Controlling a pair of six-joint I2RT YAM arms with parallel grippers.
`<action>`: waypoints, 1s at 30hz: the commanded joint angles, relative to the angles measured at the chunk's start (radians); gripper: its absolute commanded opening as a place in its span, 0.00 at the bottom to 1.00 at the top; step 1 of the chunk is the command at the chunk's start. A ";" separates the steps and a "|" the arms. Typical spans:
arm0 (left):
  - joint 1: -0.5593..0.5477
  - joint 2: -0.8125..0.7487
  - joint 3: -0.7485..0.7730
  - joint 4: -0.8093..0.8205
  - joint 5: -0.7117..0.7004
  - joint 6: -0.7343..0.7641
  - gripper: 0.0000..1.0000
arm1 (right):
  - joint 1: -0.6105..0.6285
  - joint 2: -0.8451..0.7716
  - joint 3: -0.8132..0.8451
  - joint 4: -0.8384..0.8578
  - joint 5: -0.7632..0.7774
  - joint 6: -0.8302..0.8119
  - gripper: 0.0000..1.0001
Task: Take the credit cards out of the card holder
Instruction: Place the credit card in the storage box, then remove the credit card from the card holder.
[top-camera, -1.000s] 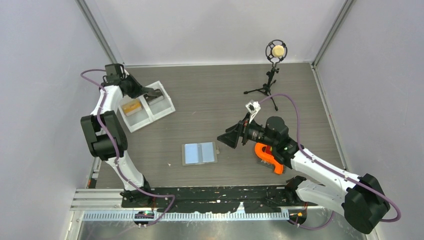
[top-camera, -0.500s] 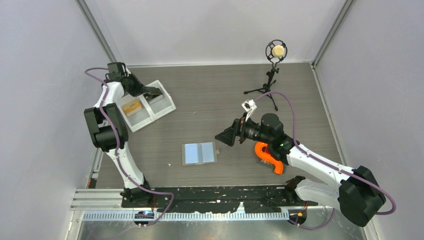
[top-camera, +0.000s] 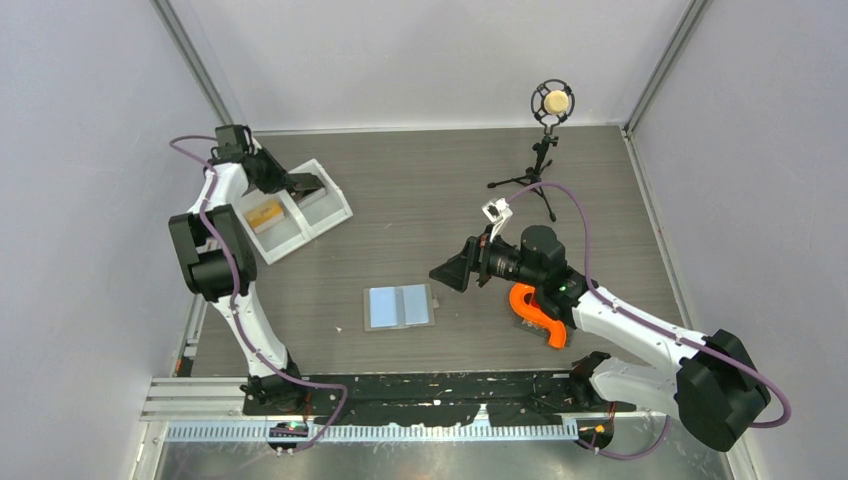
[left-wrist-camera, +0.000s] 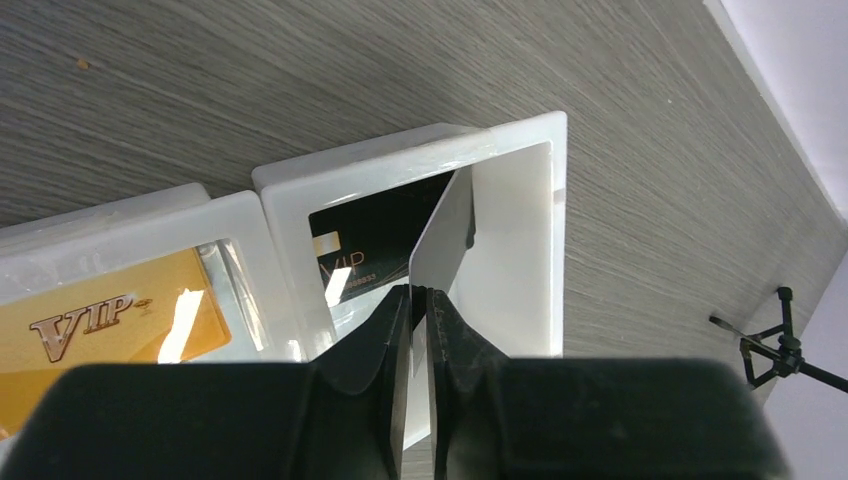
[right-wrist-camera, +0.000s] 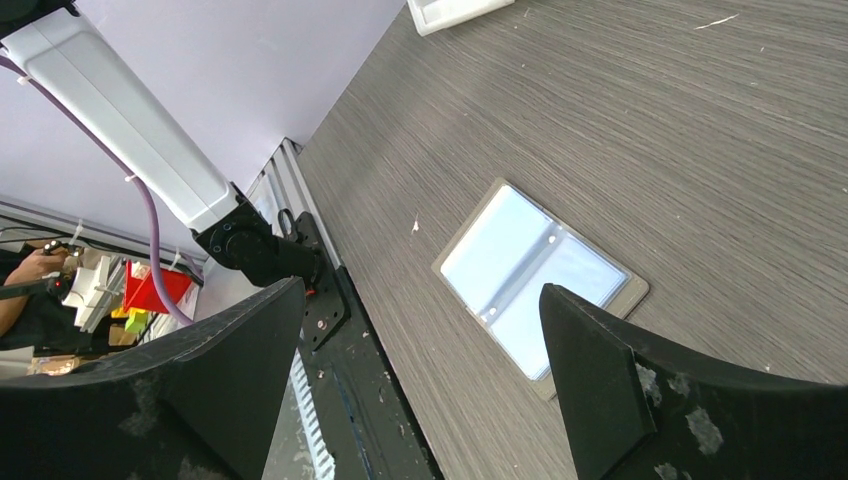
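Observation:
The grey card holder (top-camera: 400, 307) lies open on the table, its light blue panels up; it also shows in the right wrist view (right-wrist-camera: 540, 275). My left gripper (top-camera: 292, 181) (left-wrist-camera: 420, 295) is shut on a thin card held edge-on (left-wrist-camera: 445, 235) inside the right compartment of the white tray (top-camera: 290, 245) (left-wrist-camera: 400, 150). A black face printed VIP (left-wrist-camera: 365, 250) shows beside it; I cannot tell whether it is that card's reflection. The orange card (top-camera: 265, 212) (left-wrist-camera: 100, 320) lies in the left compartment. My right gripper (top-camera: 450, 272) (right-wrist-camera: 422, 290) is open, empty, hovering right of the holder.
A microphone on a small tripod (top-camera: 540, 150) stands at the back right and shows in the left wrist view (left-wrist-camera: 770, 350). An orange hook-shaped part (top-camera: 535, 315) sits under the right arm. The tray is at the far left near the wall.
The left arm's elbow has barely moved while its gripper stays over the tray. The right arm has shifted slightly left. The card holder has not moved.

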 joint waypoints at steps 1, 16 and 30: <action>0.008 0.004 0.039 -0.025 -0.027 0.028 0.16 | -0.003 -0.015 0.038 0.001 -0.001 -0.008 0.95; 0.009 -0.021 0.108 -0.108 -0.076 0.057 0.28 | -0.003 -0.084 0.036 -0.131 0.178 -0.067 0.95; -0.025 -0.351 -0.140 -0.130 0.085 -0.014 0.31 | -0.001 -0.014 0.115 -0.346 0.266 -0.048 0.95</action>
